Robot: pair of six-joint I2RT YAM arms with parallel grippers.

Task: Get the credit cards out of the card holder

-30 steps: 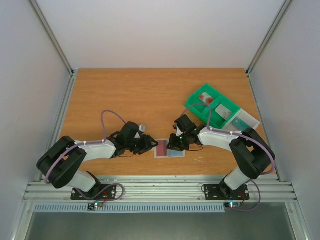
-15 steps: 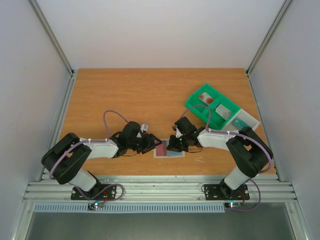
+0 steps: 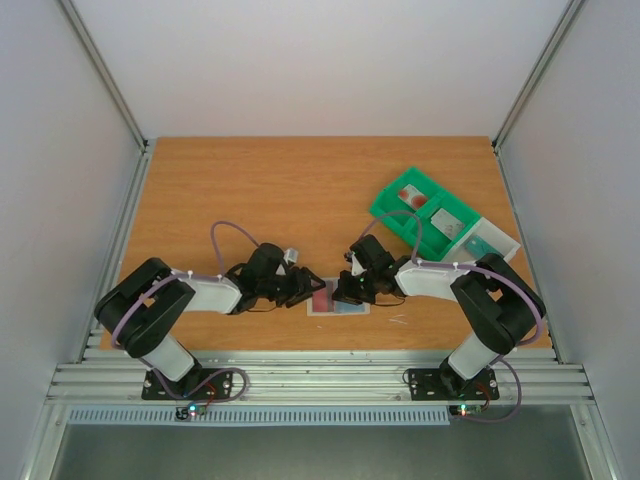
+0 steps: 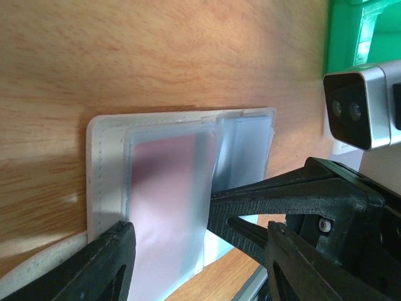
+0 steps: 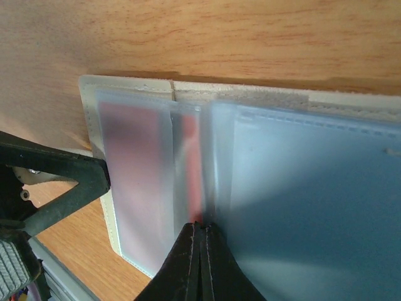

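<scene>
Worktop (image 3: 300, 180): you've got open wood along the far edge and down the left edge. Green tray (image 3: 384, 214) sits angled toward the right edge, well apart from the work. Right arm (image 3: 430, 275) has its elbow near the tray's near end, so that side is tight. Left arm (image 3: 200, 295) has pulled its elbow inward and reached further right than a second ago.

Card holder (image 3: 336, 302) lies open and flat close to the near edge, about mid-width, unmoved since then. Both grippers crowd over it, almost touching each other.

Pinkish-red card (image 4: 166, 194) is in the left frosted sleeve and the blue card (image 5: 307, 188) in the right one, both inside the holder.

Left gripper (image 3: 303, 288): jaws apart, straddling the red sleeve, with one finger (image 4: 113, 251) at the holder's stitched outer edge. A second ago it was just short of the holder.

Right gripper (image 5: 200, 237): jaws pressed together at the fold between the sleeves, where a red strip shows. You can't tell from the wrist view whether they've caught a card edge or only the sleeve.
</scene>
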